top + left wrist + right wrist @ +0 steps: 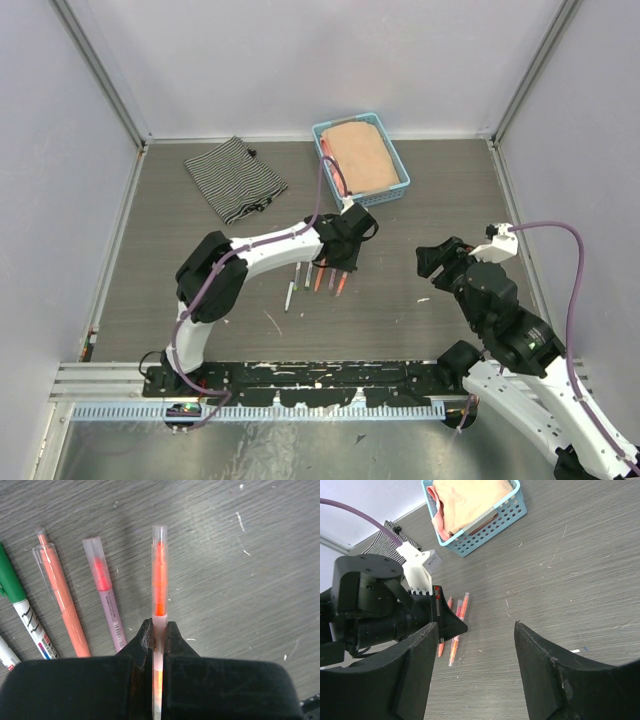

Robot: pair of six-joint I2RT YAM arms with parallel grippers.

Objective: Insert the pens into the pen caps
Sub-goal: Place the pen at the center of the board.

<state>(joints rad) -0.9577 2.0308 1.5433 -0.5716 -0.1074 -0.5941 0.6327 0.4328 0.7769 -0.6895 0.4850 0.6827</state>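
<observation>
My left gripper (340, 262) (159, 630) is shut on an orange pen (159, 575) with a clear cap, holding it by its rear half low over the table. Beside it lie a pink pen (107, 600), an orange pen (62, 597) and a white pen with a green cap (22, 605). The row of pens (318, 278) also shows in the right wrist view (461, 607). My right gripper (440, 262) (475, 625) is open and empty, to the right of the pens. No loose pen caps show.
A blue basket (398, 188) holding a peach cloth stands at the back. A striped cloth (235, 178) lies at the back left. A small white scrap (423, 299) lies near the right gripper. Walls close in the table on both sides.
</observation>
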